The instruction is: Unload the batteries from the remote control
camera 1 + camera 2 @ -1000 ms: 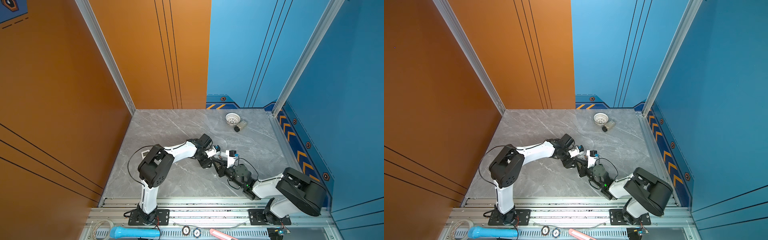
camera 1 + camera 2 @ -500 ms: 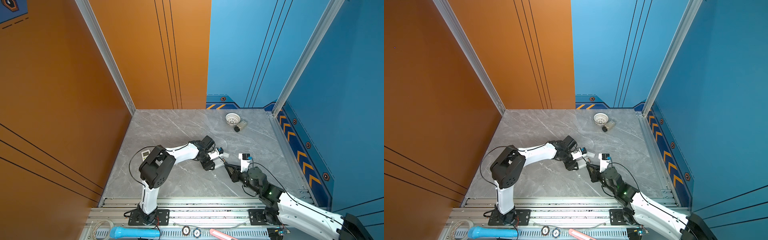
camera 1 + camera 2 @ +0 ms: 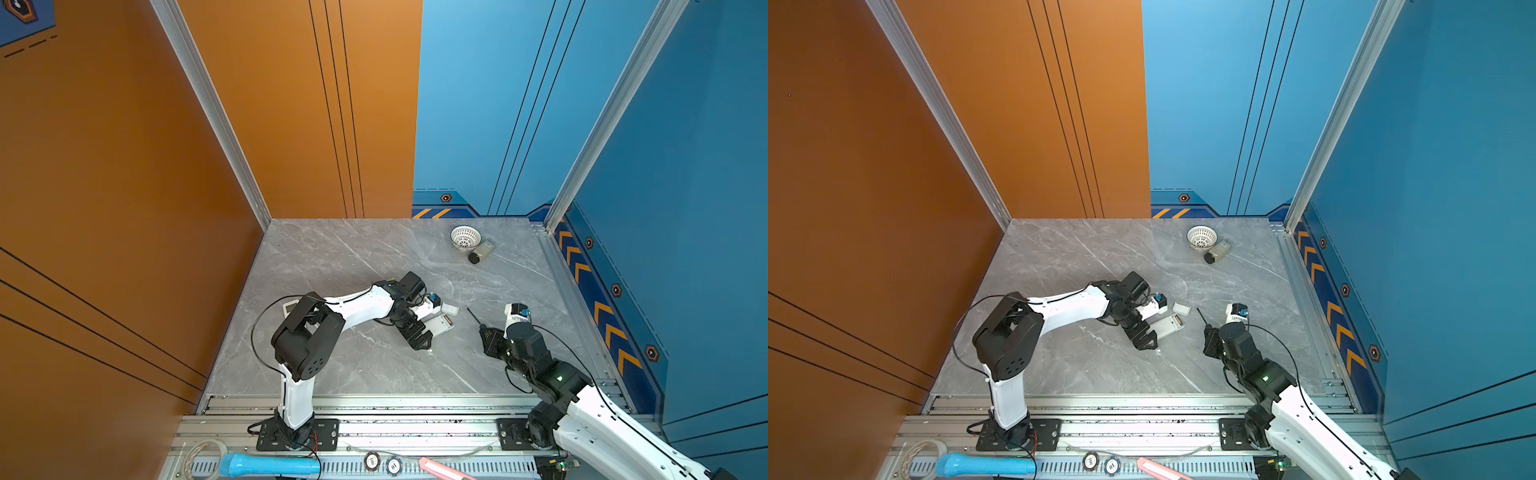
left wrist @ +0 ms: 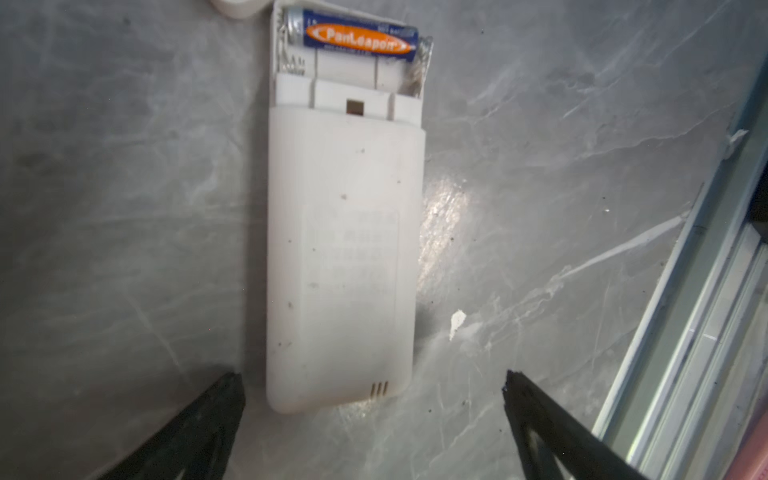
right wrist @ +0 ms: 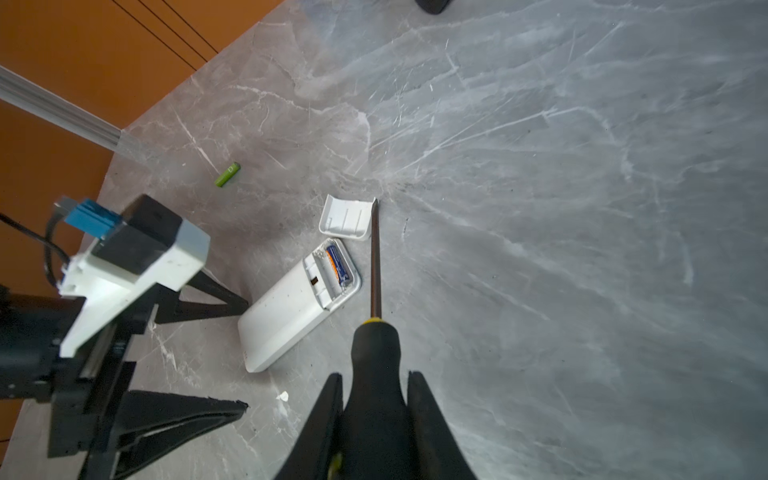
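The white remote control (image 4: 340,249) lies back up on the grey table, its battery bay uncovered. One blue-and-orange battery (image 4: 357,37) sits in the bay, and the slot beside it is empty. A light green battery (image 5: 227,173) lies loose on the table beyond the remote. My left gripper (image 4: 374,384) is open, its tips either side of the remote's near end without touching it; both top views show it (image 3: 420,341) (image 3: 1148,341). My right gripper (image 5: 376,376) is shut on the screwdriver (image 5: 376,266) handle, right of the remote (image 3: 438,324). The shaft points at the loose white cover (image 5: 347,217).
A white mesh basket (image 3: 465,237) and a small jar (image 3: 480,252) on its side stand at the back right. Another white device (image 3: 289,307) lies behind the left arm. The metal rail (image 4: 685,332) runs along the table's front edge.
My left gripper has opened wide and let go of the remote. My right gripper has drawn back to the right, away from the remote, still holding the screwdriver.
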Tool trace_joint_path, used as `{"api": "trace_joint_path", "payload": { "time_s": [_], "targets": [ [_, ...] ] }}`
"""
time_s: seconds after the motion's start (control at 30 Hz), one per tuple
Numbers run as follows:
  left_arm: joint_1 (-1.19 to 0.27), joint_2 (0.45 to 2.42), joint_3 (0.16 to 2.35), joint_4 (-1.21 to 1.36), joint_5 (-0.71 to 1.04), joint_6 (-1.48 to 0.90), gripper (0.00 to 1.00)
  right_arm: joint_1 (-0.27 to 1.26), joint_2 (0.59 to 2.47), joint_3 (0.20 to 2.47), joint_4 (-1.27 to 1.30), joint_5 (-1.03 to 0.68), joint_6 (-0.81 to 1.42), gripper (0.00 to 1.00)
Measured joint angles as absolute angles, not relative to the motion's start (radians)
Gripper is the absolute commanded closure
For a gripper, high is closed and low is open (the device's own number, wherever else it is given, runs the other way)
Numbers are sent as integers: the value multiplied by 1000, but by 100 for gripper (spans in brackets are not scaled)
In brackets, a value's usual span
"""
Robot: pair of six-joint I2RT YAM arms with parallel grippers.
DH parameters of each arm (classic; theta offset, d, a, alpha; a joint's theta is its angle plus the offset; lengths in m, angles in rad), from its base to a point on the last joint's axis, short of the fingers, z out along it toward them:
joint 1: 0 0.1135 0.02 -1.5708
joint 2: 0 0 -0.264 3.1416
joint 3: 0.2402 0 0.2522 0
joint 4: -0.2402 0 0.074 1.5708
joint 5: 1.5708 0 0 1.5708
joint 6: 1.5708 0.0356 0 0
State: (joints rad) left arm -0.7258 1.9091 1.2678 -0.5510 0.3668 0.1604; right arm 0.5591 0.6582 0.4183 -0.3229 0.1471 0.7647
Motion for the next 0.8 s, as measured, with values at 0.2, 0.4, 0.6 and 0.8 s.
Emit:
{"api": "trace_joint_path", "payload": {
  "time_s": [0.2, 0.4, 0.6, 0.8],
  "targets": [
    [-650, 1808, 1277, -551, 383, 57, 2, 498, 718, 551, -390, 154, 767, 100],
    [-537, 1752, 1429, -562, 337, -98, 2, 482, 775, 603, -433, 133, 769, 100],
    [-454, 1824, 1595, -600, 235, -175, 12, 485, 779, 603, -454, 118, 800, 100],
    [-487, 1948, 1661, -665, 184, -201, 52, 541, 797, 626, -522, 135, 859, 100]
  ]
}}
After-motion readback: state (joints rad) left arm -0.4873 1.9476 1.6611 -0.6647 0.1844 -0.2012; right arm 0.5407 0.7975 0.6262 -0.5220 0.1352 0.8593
